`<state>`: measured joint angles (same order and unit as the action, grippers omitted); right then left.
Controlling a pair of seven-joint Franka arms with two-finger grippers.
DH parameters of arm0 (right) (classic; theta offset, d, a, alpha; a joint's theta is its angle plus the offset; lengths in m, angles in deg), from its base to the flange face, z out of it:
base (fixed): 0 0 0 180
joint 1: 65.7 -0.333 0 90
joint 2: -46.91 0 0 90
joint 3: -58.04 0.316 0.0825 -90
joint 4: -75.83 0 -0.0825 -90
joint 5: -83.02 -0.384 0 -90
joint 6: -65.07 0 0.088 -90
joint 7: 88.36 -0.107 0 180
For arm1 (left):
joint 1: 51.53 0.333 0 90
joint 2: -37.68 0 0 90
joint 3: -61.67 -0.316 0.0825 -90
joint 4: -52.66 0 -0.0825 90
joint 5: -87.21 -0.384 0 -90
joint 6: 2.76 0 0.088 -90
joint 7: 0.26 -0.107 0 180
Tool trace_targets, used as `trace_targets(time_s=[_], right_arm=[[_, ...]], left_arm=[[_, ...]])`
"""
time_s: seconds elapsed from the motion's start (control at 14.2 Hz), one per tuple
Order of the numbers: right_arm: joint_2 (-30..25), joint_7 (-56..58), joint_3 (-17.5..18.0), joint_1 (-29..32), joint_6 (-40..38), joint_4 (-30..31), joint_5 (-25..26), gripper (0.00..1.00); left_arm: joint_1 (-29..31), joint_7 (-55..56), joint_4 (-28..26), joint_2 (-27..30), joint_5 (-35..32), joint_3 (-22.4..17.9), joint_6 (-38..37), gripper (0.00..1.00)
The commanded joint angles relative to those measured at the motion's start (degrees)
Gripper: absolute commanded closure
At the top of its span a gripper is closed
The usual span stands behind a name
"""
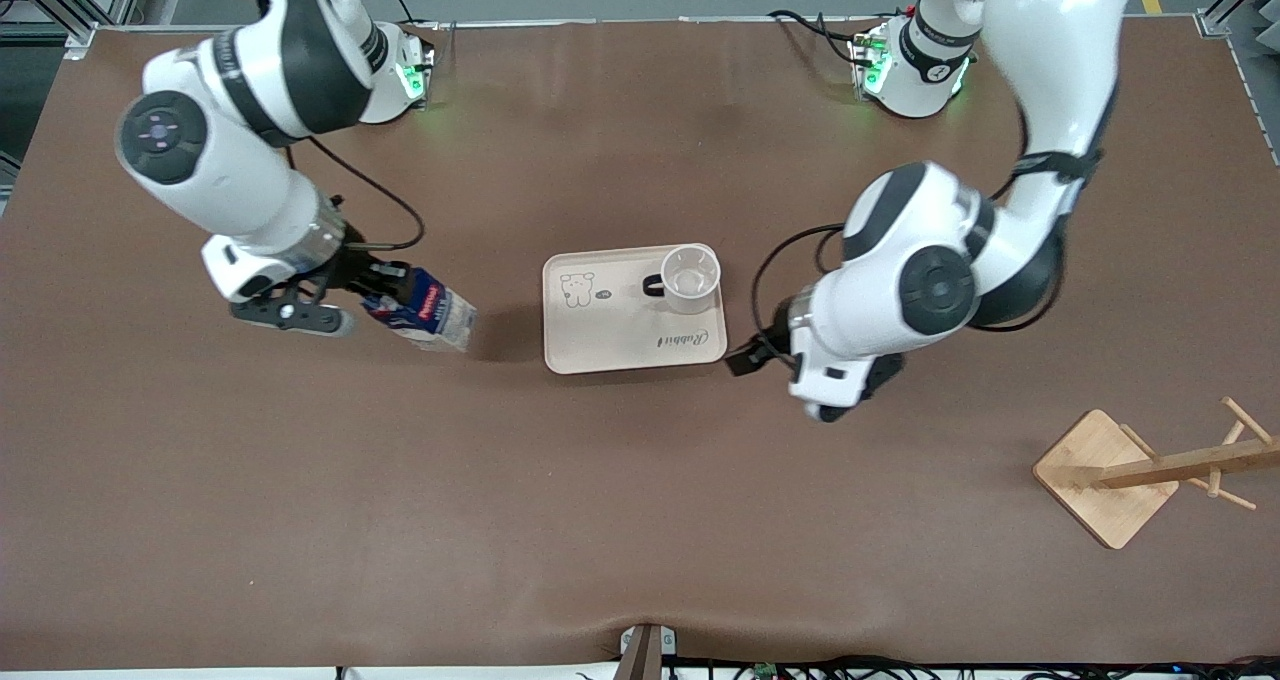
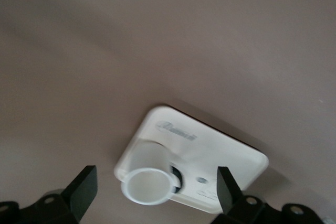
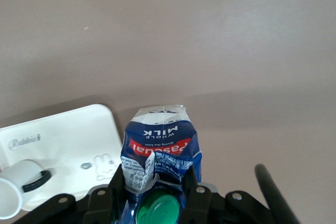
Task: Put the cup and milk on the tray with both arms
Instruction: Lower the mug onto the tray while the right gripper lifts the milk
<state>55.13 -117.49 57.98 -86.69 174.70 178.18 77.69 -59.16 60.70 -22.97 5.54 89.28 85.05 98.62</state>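
- Milk carton (image 1: pixel 425 312), dark blue with a green cap and a red "Pascual" label, is clenched near its top in the right hand (image 1: pixel 385 285) and hangs tilted over the bare brown surface (image 1: pixel 640 520), toward the right arm's end of the cream tray (image 1: pixel 600 345).
- White cup (image 1: pixel 690 279) with a black handle stands upright on the tray, in the corner toward the left arm's end and farther from the front camera; a bear drawing and "Rabbit" script mark the tray's open part.
- Left hand (image 2: pixel 157 184) is released, fingers spread wide, over the surface just beside the tray.
- Wooden rack (image 1: pixel 1150 470) stands well apart, toward the left arm's end.
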Motion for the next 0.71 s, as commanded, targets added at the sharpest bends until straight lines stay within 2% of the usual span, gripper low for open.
trace_targets(time_s=[0.0,0.35,0.63], right_arm=[[3.8,-4.8,-0.7,-4.5,0.2,-2.6,-0.2,1.00],[9.4,-10.1,-0.7,-12.2,4.6,-4.5,-0.3,1.00],[10.7,-10.9,-0.7,-14.9,5.8,-4.3,-0.2,1.00]], left_arm=[[2.3,-2.9,-1.4,3.7,-5.9,-0.1,-4.9,0.00],[12.4,-18.7,-1.5,11.5,-7.3,-0.3,-11.0,0.00],[22.1,-32.8,-1.4,16.0,-7.3,-0.1,-11.7,0.00]])
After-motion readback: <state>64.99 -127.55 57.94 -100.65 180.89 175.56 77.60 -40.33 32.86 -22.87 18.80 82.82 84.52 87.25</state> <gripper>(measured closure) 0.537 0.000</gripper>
